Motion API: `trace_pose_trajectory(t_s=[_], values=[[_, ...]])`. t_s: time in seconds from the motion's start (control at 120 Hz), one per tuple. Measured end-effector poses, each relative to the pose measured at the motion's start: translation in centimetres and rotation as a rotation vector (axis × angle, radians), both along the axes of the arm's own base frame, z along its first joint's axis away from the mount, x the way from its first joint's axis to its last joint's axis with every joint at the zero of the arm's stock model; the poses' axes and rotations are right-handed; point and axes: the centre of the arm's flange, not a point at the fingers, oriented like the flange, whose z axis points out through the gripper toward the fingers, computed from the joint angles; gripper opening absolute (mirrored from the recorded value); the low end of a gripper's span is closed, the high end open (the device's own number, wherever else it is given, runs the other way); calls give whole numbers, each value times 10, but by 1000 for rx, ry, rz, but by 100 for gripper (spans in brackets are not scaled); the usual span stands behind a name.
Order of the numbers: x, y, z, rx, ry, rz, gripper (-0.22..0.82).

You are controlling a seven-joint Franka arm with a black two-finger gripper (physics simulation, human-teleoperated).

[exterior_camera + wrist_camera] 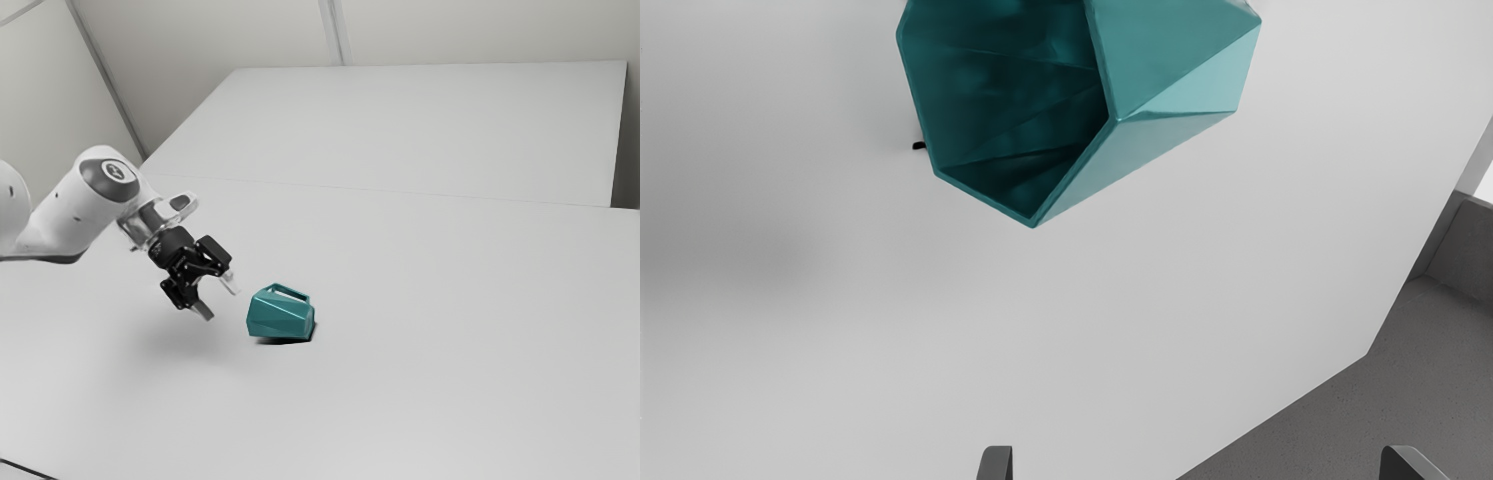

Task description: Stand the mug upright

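Claw [221,299]: left of centre in the exterior view, fingers wide apart, nothing held or touched; tips cut off by the wrist view's edge | teal mug [281,317]: near claw, exterior view's lower middle, on its side, mouth facing claw; partly cropped in wrist view, inside dark | worktop [450,350]: beneath mug | arm [75,210]: cut off at the exterior view's left edge

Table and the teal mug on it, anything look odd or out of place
The teal mug lies on its side on the table, mouth facing sideways, not up. The wrist view has a small dark mark by its rim; I can't tell what.
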Motion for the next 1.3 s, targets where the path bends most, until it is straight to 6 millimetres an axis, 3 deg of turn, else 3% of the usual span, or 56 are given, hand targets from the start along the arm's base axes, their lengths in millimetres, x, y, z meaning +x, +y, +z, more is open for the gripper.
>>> trace_pose_trajectory(t_s=[0.425,0.775,1.125,1.3], values=[[27,12,-10,11,-152,-2,60],[53,1,-43,-36,-240,16,60],[57,0,-61,-79,-307,30,60],[56,-11,-67,-115,-322,27,60]])
